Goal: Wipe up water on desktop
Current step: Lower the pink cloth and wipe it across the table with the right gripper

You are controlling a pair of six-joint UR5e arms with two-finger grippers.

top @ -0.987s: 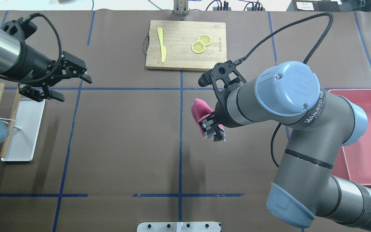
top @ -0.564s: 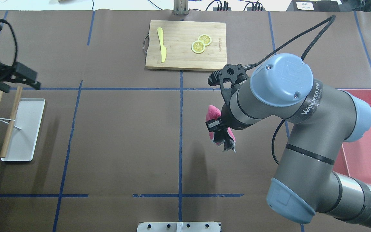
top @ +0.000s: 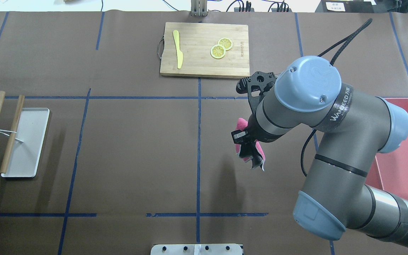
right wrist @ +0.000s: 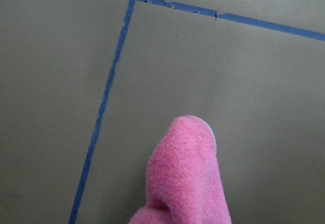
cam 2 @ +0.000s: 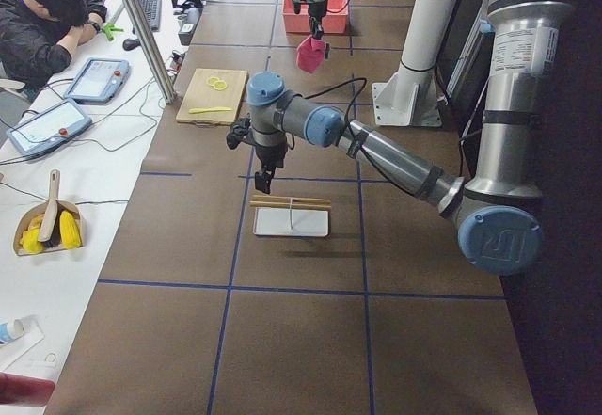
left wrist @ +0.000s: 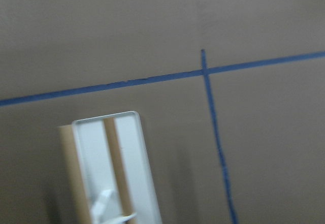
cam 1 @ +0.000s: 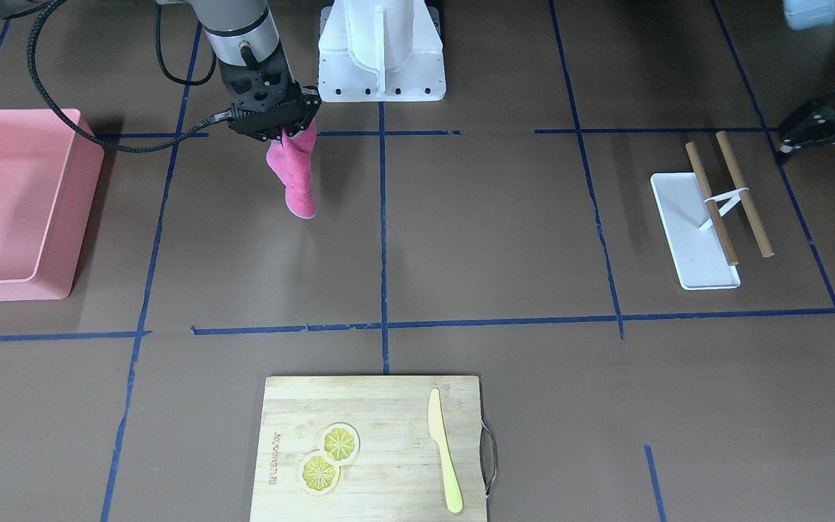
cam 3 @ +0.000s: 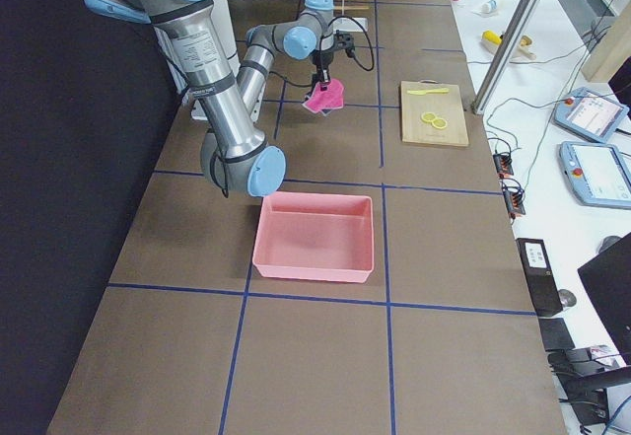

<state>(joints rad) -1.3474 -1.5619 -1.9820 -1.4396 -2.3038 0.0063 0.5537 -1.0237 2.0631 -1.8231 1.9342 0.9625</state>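
The desktop (top: 136,148) is brown with a grid of blue tape; I can make out no water on it. My right gripper (top: 242,139) is shut on a pink cloth (top: 241,124) and holds it hanging above the desktop, right of the centre tape line. The cloth also shows in the front view (cam 1: 298,177) and fills the bottom of the right wrist view (right wrist: 188,178). My left gripper (cam 1: 823,141) is open and empty at the table's left side, near the white tray (cam 1: 686,225); it is out of the overhead view.
A bamboo cutting board (top: 204,49) with lemon slices and a yellow knife lies at the far middle. A pink bin (top: 406,159) stands at the right. Two wooden sticks (top: 11,134) tied together rest across the white tray (top: 27,141) at the left.
My left arm has pulled back to the left, out of the overhead view. My right gripper has carried the pink cloth to the right and a little toward the robot.
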